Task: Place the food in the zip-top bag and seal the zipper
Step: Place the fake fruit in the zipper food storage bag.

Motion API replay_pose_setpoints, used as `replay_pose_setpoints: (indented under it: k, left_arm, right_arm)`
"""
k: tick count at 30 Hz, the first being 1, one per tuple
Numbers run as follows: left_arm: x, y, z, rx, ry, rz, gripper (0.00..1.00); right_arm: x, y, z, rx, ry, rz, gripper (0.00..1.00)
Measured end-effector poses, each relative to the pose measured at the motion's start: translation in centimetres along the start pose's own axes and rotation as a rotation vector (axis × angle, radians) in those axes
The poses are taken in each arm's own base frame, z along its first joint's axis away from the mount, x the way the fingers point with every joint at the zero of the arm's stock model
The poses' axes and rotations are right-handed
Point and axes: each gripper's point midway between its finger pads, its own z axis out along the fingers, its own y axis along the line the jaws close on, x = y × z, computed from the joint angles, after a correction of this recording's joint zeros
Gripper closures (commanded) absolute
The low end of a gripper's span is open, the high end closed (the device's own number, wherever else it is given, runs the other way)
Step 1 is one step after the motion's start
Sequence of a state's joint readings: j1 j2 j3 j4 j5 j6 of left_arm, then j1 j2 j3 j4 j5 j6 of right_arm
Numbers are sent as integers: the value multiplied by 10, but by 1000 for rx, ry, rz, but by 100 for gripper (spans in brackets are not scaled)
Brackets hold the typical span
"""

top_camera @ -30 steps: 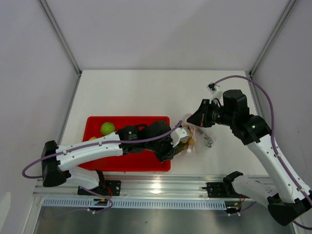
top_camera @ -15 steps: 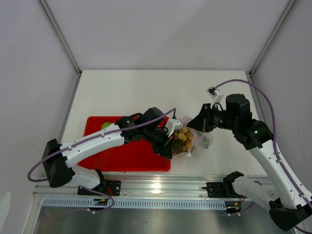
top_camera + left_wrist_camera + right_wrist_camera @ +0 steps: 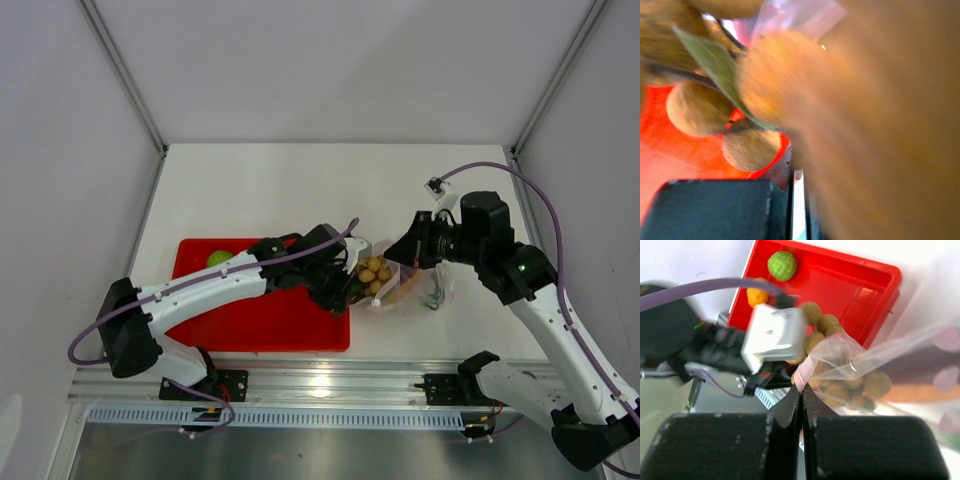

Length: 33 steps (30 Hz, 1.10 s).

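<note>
Zip-top bag (image 3: 415,288) sat on the desk (image 3: 300,190) at the red tray's (image 3: 260,325) 3 o'clock edge. The right claw (image 3: 801,390) was clenched on its zipper (image 3: 805,371). At the bag's 9 o'clock mouth, the left claw (image 3: 348,290) grasped the cluster of small tan balls (image 3: 372,272). A green ball (image 3: 220,260) lay in the tray's 10 o'clock corner.

White table (image 3: 300,190) carries a red tray (image 3: 260,322) and the zip-top bag (image 3: 420,288).

arms (image 3: 200,292): white, black joints | cables (image 3: 490,163): purple | right claw (image 3: 801,395): black
</note>
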<state>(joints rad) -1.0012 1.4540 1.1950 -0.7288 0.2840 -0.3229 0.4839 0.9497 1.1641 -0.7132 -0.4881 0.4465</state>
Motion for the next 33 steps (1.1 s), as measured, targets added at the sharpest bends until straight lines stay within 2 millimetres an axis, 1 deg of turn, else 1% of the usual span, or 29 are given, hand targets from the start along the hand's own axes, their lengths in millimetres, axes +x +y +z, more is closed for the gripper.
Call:
replay_pose_setpoints:
  k: [3,6,8,11,14,19,21,24,26,29,33]
  left_arm:
    - [-8,-2,-10,-59,-74,13,99]
    - [-18,-9,-23,-118,-172,55,99]
    - [-24,-18,-31,-147,-239,84,99]
    - [-32,-20,-38,-204,-320,97,99]
    - [-37,-16,-38,-269,-369,114,99]
    - [-34,-8,-31,-331,-397,147,99]
    - [-32,-3,-27,-355,-405,160,99]
    - [-25,5,-19,-395,-408,186,99]
    - [-20,9,-18,-427,-418,203,99]
    - [-22,12,-31,-469,-477,206,99]
    - [-39,7,-54,-473,-586,213,99]
  right_arm:
    - [-3,-4,3,27,-10,39,100]
    - [-7,-7,6,47,-28,85,100]
    - [-10,-7,7,53,-37,119,100]
    - [-15,-7,10,61,-57,162,100]
    - [-19,-9,12,79,-76,205,100]
    - [-23,-16,23,105,-68,268,100]
    - [-25,-19,29,117,-59,289,100]
    - [-34,-19,36,127,-62,301,100]
    - [-39,-19,37,130,-69,301,100]
    - [-43,-17,37,132,-78,297,100]
    - [-44,-18,37,135,-82,299,100]
